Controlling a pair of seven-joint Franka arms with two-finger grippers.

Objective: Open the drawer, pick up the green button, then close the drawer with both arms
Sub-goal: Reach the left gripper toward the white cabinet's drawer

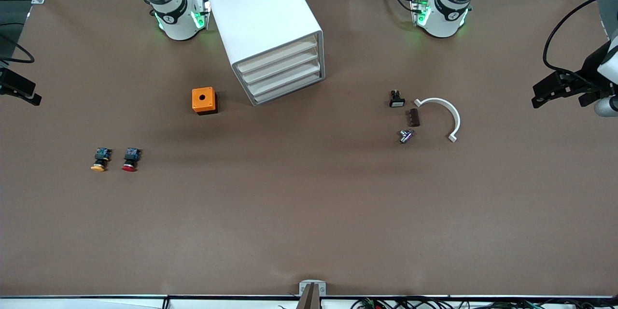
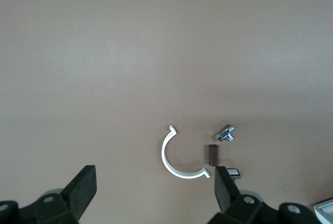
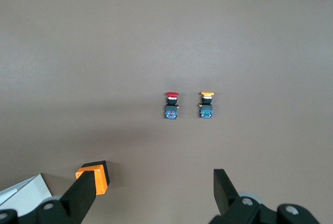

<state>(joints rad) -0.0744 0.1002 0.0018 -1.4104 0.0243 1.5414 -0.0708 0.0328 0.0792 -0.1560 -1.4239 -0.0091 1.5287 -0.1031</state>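
The white cabinet (image 1: 263, 14) stands between the two arm bases, and all three drawers are shut. The lowest drawer (image 1: 289, 90) is pushed in flush. The green-capped button is not in view. My left gripper (image 1: 538, 96) hangs open and empty, high over the left arm's end of the table; the left wrist view shows its fingers wide apart (image 2: 153, 190). My right gripper (image 1: 24, 91) hangs open and empty, high over the right arm's end; the right wrist view shows its fingers wide apart (image 3: 155, 193). Both are well away from the cabinet.
An orange box (image 1: 204, 100) sits beside the cabinet toward the right arm's end. A yellow-capped button (image 1: 100, 160) and a red-capped button (image 1: 131, 160) lie nearer the front camera. A white arc (image 1: 446, 116), brown block (image 1: 414, 117), metal part (image 1: 406, 136) and black-and-white part (image 1: 397, 99) lie toward the left arm's end.
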